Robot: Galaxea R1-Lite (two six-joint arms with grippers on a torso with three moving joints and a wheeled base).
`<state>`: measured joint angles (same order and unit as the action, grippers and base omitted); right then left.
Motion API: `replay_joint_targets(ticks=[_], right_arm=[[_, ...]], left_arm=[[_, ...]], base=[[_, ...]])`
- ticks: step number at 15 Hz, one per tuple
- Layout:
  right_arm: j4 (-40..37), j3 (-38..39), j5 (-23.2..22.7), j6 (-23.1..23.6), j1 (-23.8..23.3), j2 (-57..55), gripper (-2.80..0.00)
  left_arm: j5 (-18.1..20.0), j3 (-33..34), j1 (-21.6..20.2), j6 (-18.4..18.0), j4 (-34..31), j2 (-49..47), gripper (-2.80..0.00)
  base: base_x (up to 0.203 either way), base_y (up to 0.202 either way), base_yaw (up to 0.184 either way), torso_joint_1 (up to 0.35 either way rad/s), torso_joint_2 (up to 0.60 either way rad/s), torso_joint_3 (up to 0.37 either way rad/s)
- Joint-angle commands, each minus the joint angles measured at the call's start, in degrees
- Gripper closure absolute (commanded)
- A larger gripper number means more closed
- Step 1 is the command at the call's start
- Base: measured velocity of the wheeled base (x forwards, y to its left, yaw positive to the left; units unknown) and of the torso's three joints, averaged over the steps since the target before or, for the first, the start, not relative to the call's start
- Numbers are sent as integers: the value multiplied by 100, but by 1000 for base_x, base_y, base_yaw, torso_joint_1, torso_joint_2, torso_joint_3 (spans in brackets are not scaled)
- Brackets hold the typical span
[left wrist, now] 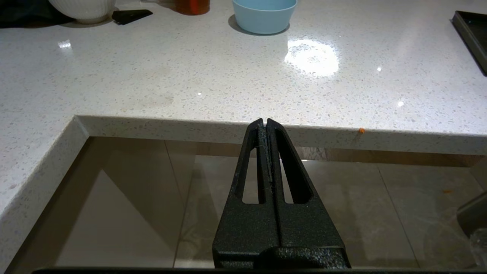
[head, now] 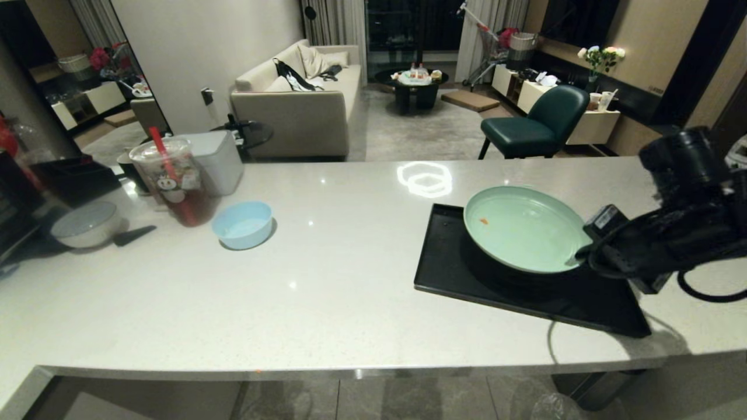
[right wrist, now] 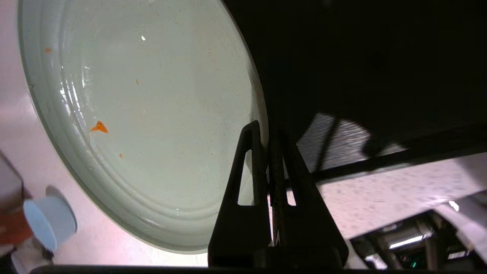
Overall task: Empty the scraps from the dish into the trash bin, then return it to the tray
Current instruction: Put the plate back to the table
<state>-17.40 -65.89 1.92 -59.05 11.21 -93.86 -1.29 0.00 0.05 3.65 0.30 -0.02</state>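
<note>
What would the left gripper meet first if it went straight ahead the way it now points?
Hard to say: in its wrist view the shut left gripper lines up with the front edge of the white countertop, but depth is unclear, so it might meet that edge or pass over or under it.

Right arm [head: 688, 227] is matte black, bulky, with a ribbed cylindrical joint, a small white label, perhaps a sticker, and a looping black cable; both grippers, left [left wrist: 265, 123] and right [right wrist: 266, 131], have black, grainy, triangular fingers with slotted cut-outs.
</note>
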Motion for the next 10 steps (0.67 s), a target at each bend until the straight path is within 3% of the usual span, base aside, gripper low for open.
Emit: replay_joint_targets(ticks=[1,10], right_arm=[[-257,-473,152,-399,186,-833,0],[-334,-688,256,-608,206,-1282,0]], left_arm=[[-3,0,-2,4,5,-6,0],[-3,0,-5,4,5,-6,0]], base=[[0,0,0,0,0,0],[0,0,0,0,0,0]])
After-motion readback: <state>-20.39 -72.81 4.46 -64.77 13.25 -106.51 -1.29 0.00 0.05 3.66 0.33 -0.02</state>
